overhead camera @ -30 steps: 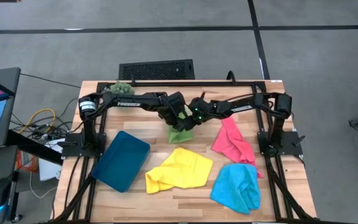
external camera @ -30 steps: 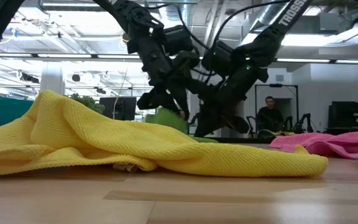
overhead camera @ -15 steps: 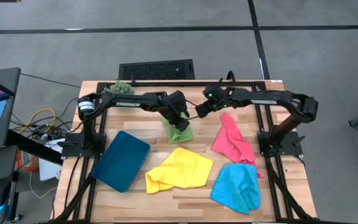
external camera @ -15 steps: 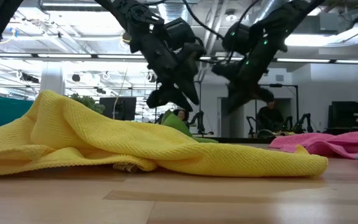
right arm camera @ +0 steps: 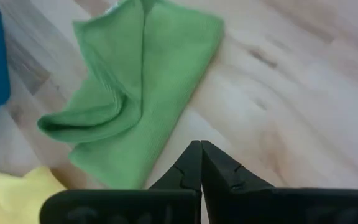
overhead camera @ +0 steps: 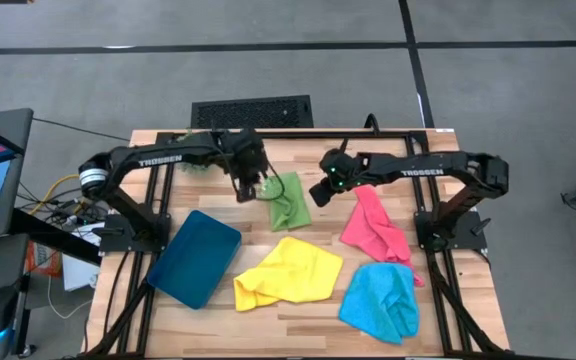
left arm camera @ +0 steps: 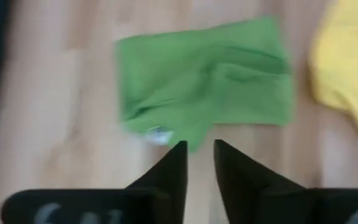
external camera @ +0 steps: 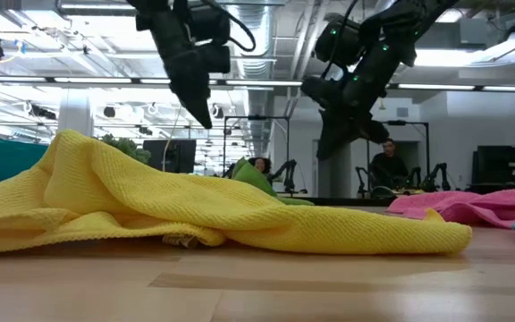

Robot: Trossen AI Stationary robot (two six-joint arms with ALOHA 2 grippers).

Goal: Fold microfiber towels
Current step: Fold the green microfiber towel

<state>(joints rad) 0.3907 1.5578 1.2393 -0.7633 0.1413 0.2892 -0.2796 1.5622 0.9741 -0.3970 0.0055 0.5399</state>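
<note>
While the green towel (overhead camera: pixel 289 203) lies free, left jaws stand slightly apart, right jaws together

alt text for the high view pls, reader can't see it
Top-down: a folded green towel lies on the table between the left gripper and right gripper, neither holding anything. Nearer the front lie a teal tray and crumpled yellow, pink and blue towels.

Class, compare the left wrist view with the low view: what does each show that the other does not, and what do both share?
Only the left wrist view shows the green towel laid out whole on the table. Only the low view shows the pink towel, both arms overhead and a person in the room behind. Both show the green towel, the yellow towel and the left gripper.
</note>
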